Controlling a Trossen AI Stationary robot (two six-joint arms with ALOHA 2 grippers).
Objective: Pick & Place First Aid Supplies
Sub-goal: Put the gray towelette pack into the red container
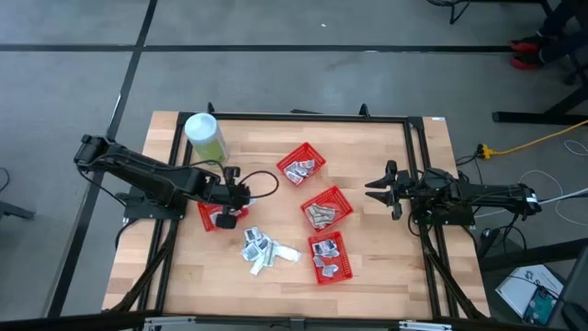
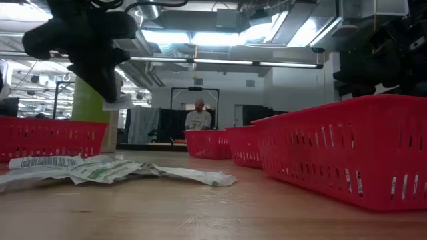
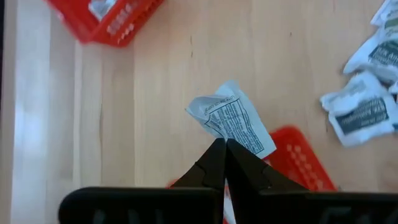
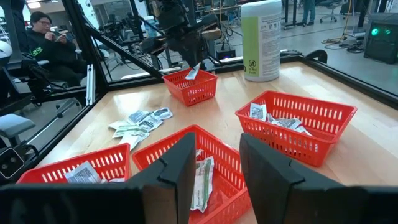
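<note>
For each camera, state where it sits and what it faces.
High: overhead, facing down; both arms, four baskets.
Low: table height, facing the room; loose packets.
Left wrist: above the table; left gripper shut on a packet.
Right wrist: facing across; open right gripper.
Shared: canister in high and right wrist views.

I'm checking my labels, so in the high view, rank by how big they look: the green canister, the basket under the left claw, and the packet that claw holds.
1. Green canister, about level with
2. the basket, partly hidden under the left claw, so I won't rank those two.
3. Held packet, clearly smallest.
</note>
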